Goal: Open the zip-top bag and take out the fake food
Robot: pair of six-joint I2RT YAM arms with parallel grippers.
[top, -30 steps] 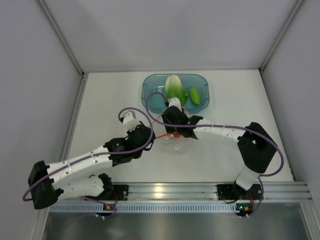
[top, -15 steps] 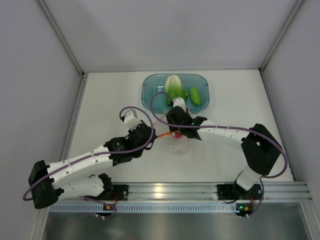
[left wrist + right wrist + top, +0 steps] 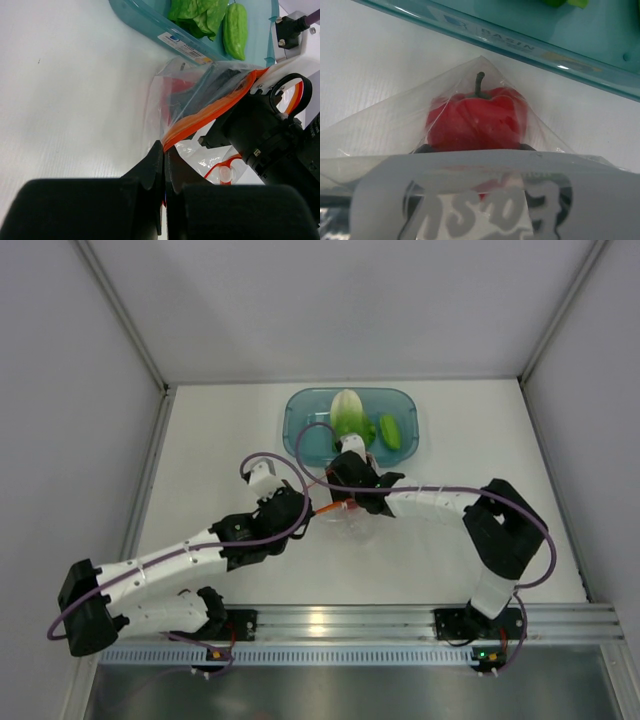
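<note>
A: Top view. The zip-top bag (image 3: 355, 528) lies mid-table (image 3: 220, 440), just at 6 o'clock of the teal bin (image 3: 405, 405). Both arms meet over it.

B: Agreed. The bin sits toward the table's 12 o'clock edge. The cabbage (image 3: 346, 410) is mid-bin, with the cucumber (image 3: 389, 431) just beside it at 3 o'clock. Both are outside the bag.

A: Left gripper (image 3: 164, 152)?

B: It is at the bag's 9 o'clock corner from above. In the left wrist view the jaws are closed, pinching the near end of the orange zip strip (image 3: 210, 112). The strip runs from the pinch toward 2 o'clock, raised off the table. Clear film spreads beyond it toward the bin wall.

A: Right gripper (image 3: 475, 147)?

B: In the left wrist view its black body passes under the strip into the bag's mouth. In the right wrist view, crinkled film with mirrored lettering lies across the fingers.

A: And the pepper?

B: The red pepper (image 3: 475, 120) is inside the bag, stem at 12 o'clock, with film tented over it. The bin's wall is just beyond it.

A: Jaw state on the right?

B: Dark fingertips (image 3: 422, 148) show at the pepper's 8 and 4 o'clock, one on each flank. The film hides the contact, so I cannot tell whether they press the pepper or only stand beside it.
</note>
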